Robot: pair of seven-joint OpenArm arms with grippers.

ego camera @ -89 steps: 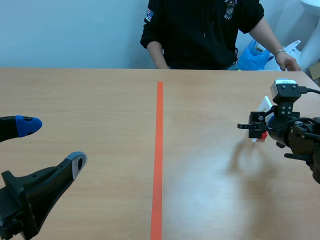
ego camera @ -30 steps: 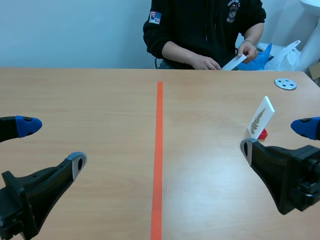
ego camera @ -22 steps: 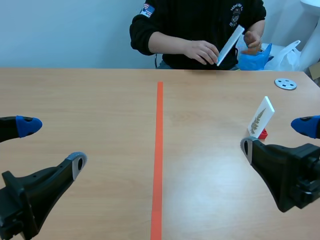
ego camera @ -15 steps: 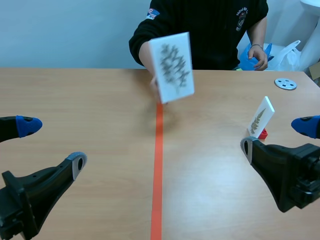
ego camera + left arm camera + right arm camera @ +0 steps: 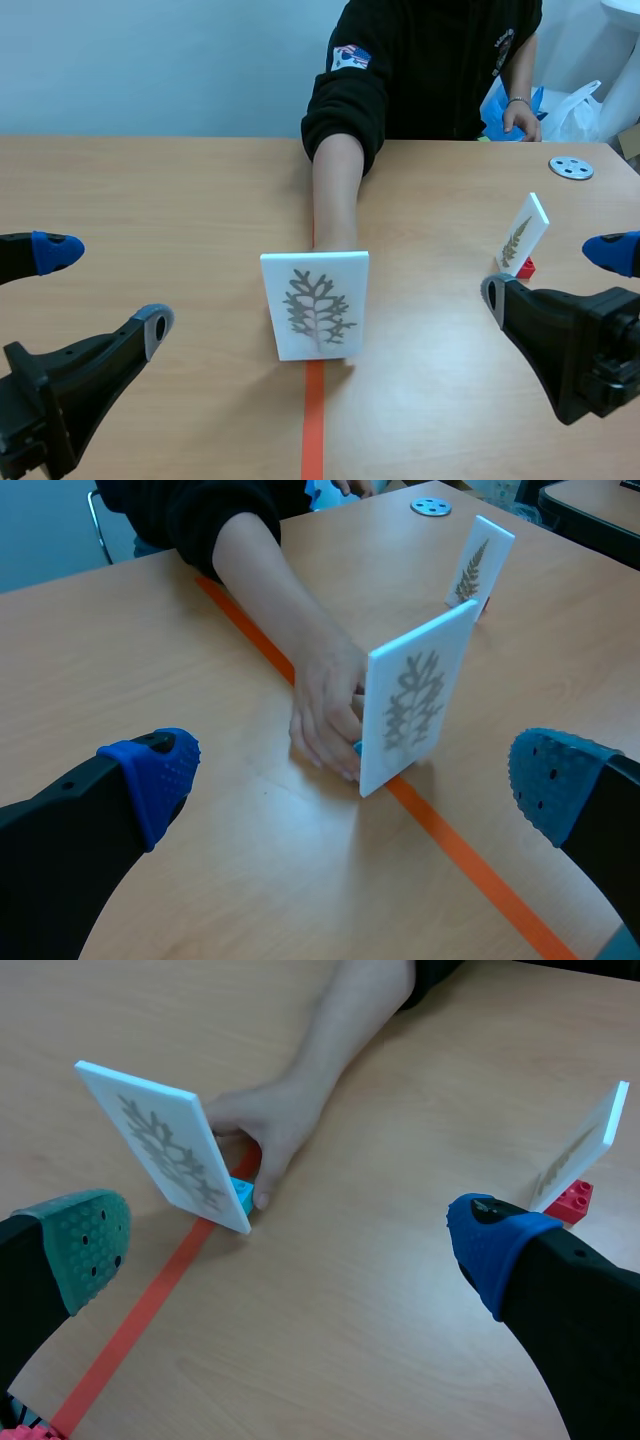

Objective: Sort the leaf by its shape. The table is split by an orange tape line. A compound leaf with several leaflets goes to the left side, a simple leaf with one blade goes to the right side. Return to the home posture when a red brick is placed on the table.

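Wooden table [image 5: 150, 200] before a pale blue wall; we enter its contents as follows.

1. Tape line [image 5: 312, 430]: orange, running from 6 to 12 o'clock down the table's middle.

2. Left claw [image 5: 105, 286]: released, fingers spread wide. It holds nothing and touches nothing. It hangs low at the table's 8 o'clock.

3. Right claw [image 5: 552, 272]: likewise released, wide and empty, with no contact. It hangs at the table's 4 o'clock.

4. Card [image 5: 315, 317]: white, printed with a grey branching leaf of several leaflets.
   - It stands on the tape line at the table's centre, on a small teal block [image 5: 243, 1196].
   - In the scene view we place it at 3 o'clock of the left claw and 9 o'clock of the right claw, apart from both.
   - From the left wrist it is ahead of the open fingers, toward 1 o'clock. From the right wrist it is ahead toward 10 o'clock.
   - Its long axis is upright or nearly so. The printed face looks toward 6 o'clock, with the leaf's stalk down and its tip up.

5. Hand [image 5: 325, 715]: it belongs to a person in a black sleeve [image 5: 345, 110] seated at 12 o'clock. The forearm lies along the tape line and the fingers touch the card's back and base.

6. Fern card [image 5: 523, 235]: on the right side of the table, tilted and propped on a red block [image 5: 525, 267]. It is at 11 o'clock of the right claw, near but not touching.

7. Disc [image 5: 571, 167]: grey, lying flat toward the table's 2 o'clock corner.

8. Bag [image 5: 505, 105]: blue, beyond the far edge.
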